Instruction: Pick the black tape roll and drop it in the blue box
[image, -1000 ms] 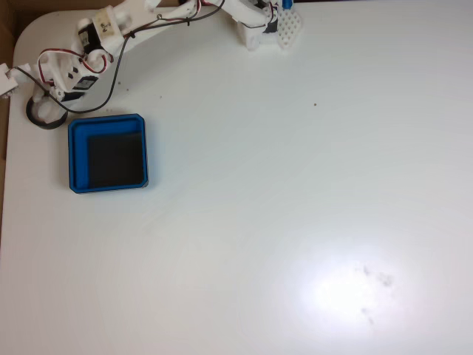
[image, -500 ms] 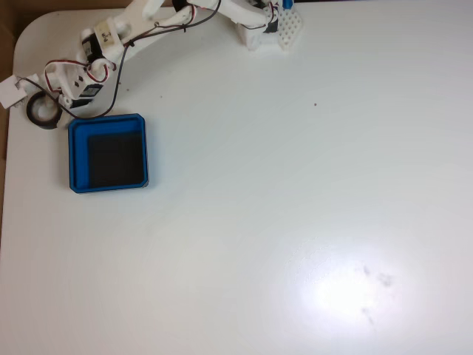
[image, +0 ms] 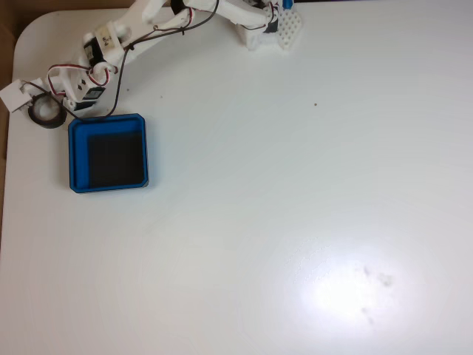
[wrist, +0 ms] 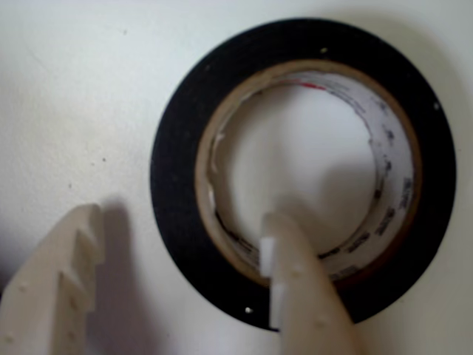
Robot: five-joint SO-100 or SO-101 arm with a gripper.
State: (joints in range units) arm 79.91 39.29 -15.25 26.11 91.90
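The black tape roll (image: 46,112) lies flat on the white table near its upper-left corner, just beyond the blue box (image: 77,157) with its black floor. My gripper (image: 33,102) hangs right over the roll. In the wrist view the black tape roll (wrist: 177,148) shows its pale cardboard core. My gripper (wrist: 181,222) is open and straddles the roll's wall. One finger (wrist: 299,288) reaches into the hollow centre, while the other finger (wrist: 52,296) stands outside the ring, a little apart from it.
The arm's white base (image: 267,28) stands at the table's far edge. The table's left edge (image: 7,148) runs close to the roll and the box. The wide white tabletop (image: 295,192) stretches to the right.
The gripper has drawn in toward the roll, its white outer jaw shifting down and right in the fixed view. Roll and box have stayed put.
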